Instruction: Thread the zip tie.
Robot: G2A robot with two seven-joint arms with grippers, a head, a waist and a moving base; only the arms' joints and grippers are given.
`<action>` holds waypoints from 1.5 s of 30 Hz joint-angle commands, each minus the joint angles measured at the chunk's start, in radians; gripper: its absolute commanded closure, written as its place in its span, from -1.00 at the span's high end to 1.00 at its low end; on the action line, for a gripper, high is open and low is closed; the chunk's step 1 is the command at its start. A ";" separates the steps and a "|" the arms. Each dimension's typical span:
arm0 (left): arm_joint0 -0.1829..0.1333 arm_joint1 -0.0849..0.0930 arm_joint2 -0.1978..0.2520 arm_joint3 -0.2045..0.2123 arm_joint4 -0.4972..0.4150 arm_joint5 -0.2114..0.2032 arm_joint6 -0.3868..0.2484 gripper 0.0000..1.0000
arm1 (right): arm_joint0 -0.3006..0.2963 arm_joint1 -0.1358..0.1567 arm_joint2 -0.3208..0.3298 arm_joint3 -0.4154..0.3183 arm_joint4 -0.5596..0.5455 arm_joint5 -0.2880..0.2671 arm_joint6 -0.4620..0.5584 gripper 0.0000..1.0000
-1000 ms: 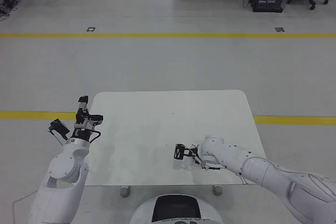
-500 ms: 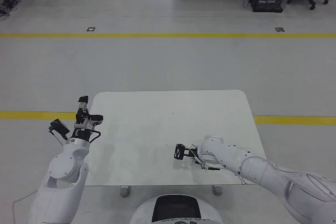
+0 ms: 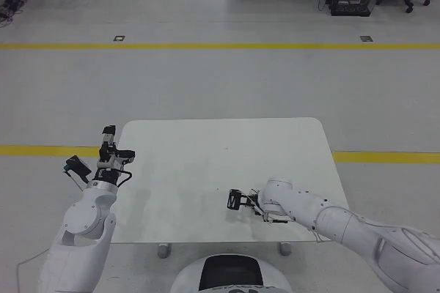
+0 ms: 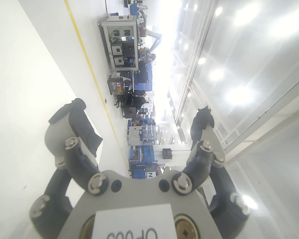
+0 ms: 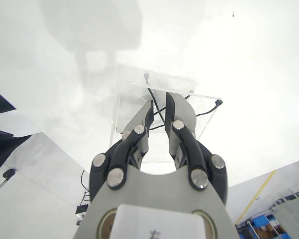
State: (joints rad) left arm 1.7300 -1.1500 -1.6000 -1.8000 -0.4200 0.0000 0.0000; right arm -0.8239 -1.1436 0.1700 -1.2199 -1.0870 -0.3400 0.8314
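The black zip tie (image 5: 152,95) runs between the right gripper's (image 5: 159,98) narrowly parted jaws, seemingly unclamped.

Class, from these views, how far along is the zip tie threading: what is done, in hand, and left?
Done: the right gripper sits at the clear holder on the table. In hand: its slightly parted jaws straddle a black zip tie, not clamped. Left: grasping and threading; the left gripper is open and empty, beside the table's edge.
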 commanded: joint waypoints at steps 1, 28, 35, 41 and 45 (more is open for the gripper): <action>0.000 0.000 0.000 0.000 0.000 0.000 0.000 1.00 | -0.001 0.001 0.000 -0.001 -0.002 0.000 0.001 -0.58; 0.000 0.000 0.000 0.000 0.000 0.000 0.000 1.00 | -0.003 -0.015 0.000 0.020 0.011 0.000 0.019 -1.00; 0.000 0.000 0.000 0.000 0.000 0.000 0.000 1.00 | 0.001 0.014 0.000 -0.052 0.012 0.000 0.047 -1.00; 0.000 0.000 0.000 0.000 0.000 0.000 0.000 1.00 | 0.005 0.059 0.000 -0.132 0.015 0.000 0.060 -1.00; 0.000 0.000 0.000 0.000 0.000 0.000 0.000 1.00 | 0.012 0.095 0.000 -0.184 0.019 0.000 0.054 -1.00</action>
State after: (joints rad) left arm 1.7300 -1.1500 -1.6000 -1.8000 -0.4200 0.0000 0.0000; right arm -0.8142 -1.0586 0.1700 -1.3909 -1.0678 -0.3400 0.8899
